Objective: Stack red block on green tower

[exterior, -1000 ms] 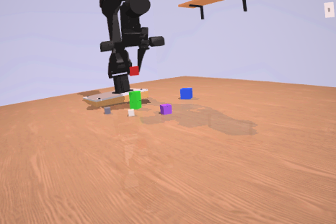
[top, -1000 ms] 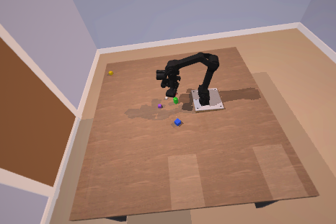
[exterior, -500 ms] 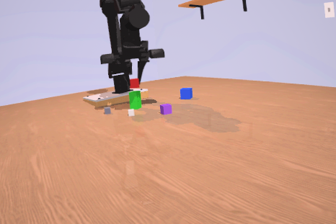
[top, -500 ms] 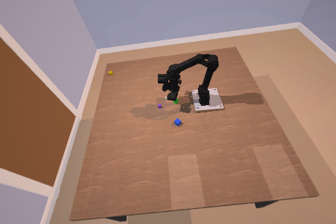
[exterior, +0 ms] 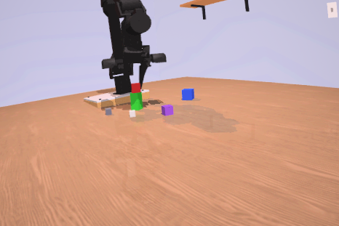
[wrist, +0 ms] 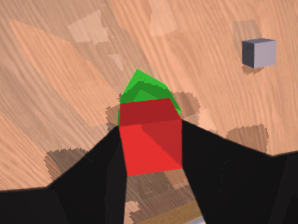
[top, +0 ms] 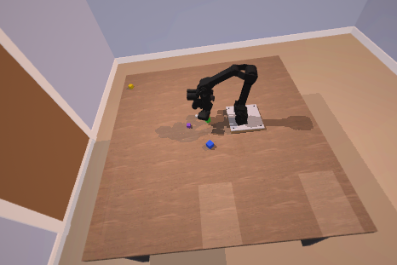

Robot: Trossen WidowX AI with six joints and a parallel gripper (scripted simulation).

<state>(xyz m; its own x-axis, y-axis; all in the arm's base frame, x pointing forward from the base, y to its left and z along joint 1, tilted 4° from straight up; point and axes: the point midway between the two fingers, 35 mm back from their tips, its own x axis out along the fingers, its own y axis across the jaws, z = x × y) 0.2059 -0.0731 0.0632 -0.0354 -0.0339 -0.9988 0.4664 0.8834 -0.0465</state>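
The gripper point(exterior: 135, 85) is clamped on the red block point(exterior: 135, 88), which sits directly atop the green tower point(exterior: 136, 101); a white cube point(exterior: 132, 113), purple cube point(exterior: 167, 110) and blue cube point(exterior: 188, 94) lie nearby on the table point(exterior: 218, 160)

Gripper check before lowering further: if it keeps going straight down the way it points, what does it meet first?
The gripper, shut on the red block, points down at the green tower. The block would meet the tower's top first; in the exterior view it already looks at or just above it.
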